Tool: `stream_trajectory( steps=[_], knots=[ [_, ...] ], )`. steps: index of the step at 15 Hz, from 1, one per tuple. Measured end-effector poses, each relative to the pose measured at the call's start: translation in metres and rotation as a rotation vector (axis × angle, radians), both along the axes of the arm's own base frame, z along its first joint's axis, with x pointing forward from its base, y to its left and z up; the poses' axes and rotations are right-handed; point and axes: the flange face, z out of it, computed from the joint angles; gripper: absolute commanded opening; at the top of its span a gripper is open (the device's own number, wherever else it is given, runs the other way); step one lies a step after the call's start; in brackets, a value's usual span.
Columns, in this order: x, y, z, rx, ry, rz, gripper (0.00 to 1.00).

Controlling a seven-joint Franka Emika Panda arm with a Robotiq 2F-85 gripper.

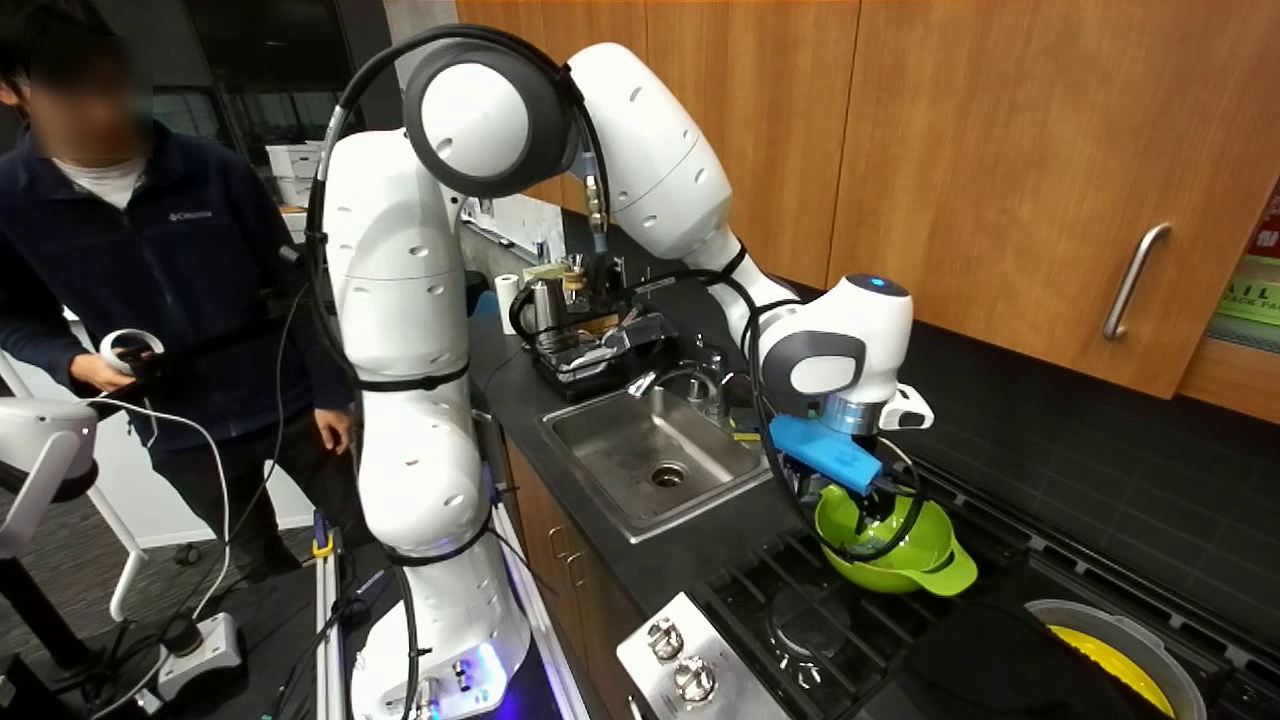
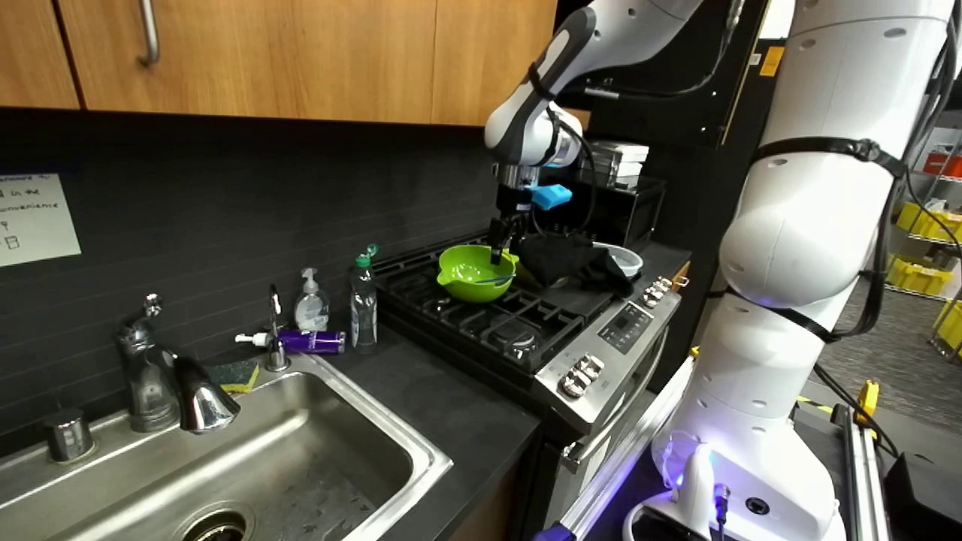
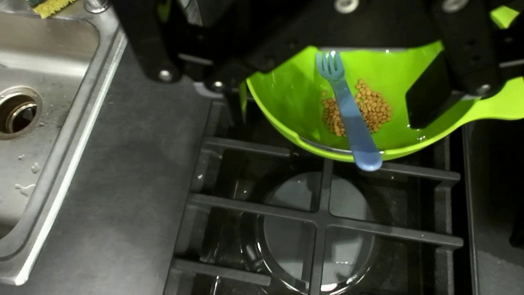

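Gripper [image 3: 330, 118]: jaws apart at green bowl [image 3: 282, 98] | near back edge of stove [image 2: 511, 330] | blue fork [image 3: 352, 114] over rim | brown pellets [image 3: 377, 110] inside

Glossy, smooth plastic gleams all round the green bowl [image 3: 282, 98], there's a satiny plastic look to the blue fork [image 3: 354, 119], and it's matt black metal for the grate [image 3: 323, 219]! Left, the sink [image 3: 65, 164] shows softly sheened metal; right, the black cloth [image 2: 575, 259] looks rumpled and matt. Far side, smooth satin wood across the cabinets [image 1: 980, 180]!
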Motion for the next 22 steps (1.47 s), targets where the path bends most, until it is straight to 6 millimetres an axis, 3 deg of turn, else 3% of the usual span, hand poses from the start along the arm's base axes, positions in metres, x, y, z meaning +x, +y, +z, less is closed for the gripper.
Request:
stream_trajectory(
  steps=[22],
  knots=[
    [0.043, -0.027, -0.055, 0.017, 0.081, 0.045, 1.00]
  ],
)
